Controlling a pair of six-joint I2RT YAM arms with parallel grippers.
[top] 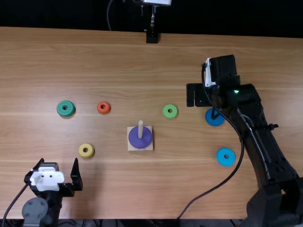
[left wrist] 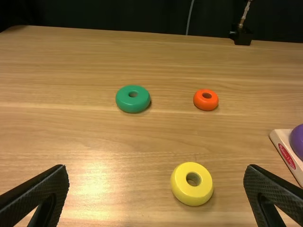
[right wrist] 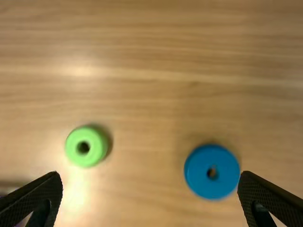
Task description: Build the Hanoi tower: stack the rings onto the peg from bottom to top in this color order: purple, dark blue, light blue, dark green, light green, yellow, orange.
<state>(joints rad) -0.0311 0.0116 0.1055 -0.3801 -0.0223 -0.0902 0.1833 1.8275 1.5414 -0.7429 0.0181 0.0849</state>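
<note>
- Purple ring point(top: 138, 142) on peg point(top: 140, 128)
- Left gripper point(top: 58, 161): jaws spread, near yellow ring point(top: 86, 151)
- Right gripper point(top: 201, 97): jaws spread, near dark blue ring point(top: 215, 119)

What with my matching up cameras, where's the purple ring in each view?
Top view: purple ring around the peg, near the middle.
Left wrist view: cut off by the picture's edge, on its base.
Right wrist view: likely the purple sliver by the right end effector.
Shared landmark: the wooden table.
</note>
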